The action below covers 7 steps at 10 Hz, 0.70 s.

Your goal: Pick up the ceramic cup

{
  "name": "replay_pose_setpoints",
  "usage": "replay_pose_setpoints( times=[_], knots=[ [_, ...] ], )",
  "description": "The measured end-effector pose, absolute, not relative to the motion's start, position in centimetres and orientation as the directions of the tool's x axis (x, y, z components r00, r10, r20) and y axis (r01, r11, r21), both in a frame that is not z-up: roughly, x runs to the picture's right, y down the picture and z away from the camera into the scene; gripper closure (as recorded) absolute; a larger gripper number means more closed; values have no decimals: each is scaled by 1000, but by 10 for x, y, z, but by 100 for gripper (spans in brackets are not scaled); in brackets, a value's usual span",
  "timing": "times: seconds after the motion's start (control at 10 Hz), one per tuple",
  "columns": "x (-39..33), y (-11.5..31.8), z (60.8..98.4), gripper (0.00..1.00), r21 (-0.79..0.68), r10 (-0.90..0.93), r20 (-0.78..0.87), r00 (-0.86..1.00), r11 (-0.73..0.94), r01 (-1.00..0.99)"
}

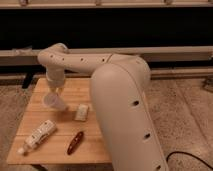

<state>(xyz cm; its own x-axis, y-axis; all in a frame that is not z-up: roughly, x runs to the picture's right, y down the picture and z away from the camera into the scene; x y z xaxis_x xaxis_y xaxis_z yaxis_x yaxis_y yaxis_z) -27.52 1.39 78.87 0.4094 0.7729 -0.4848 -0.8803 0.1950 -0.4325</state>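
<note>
Ceramic cup (54, 101): small, pale, handleless, seen in the left-centre of the frame, tilted so its mouth faces toward the lower left. It sits directly under the hand (56, 91), which comes down on it from above; whether the cup's base touches the bench or hangs just clear of it cannot be told. The hand is at the end of the white arm (75, 57), which reaches in from the right and bends downward at the upper left. The hand is clenched on the cup.

Just right of the cup, near the bench middle, lies a small white rectangular packet (81, 112). Below the cup, toward the lower left corner of the bench, lies a white tube-like bottle (38, 135) on its side, slanted. Right of that, near the front edge, lies a dark reddish oblong item (75, 142), also slanted.

The bench is light wood, standing on a speckled floor (185, 110). The arm's large white body (127, 115) fills the right-centre of the frame, covering the bench's right side.
</note>
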Motion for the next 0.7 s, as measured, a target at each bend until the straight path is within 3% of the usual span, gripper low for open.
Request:
replay_pose_setpoints(
  times=[0.7],
  knots=[
    [-280,2,775,83,-440,774,-471,423,209,-873]
  ],
)
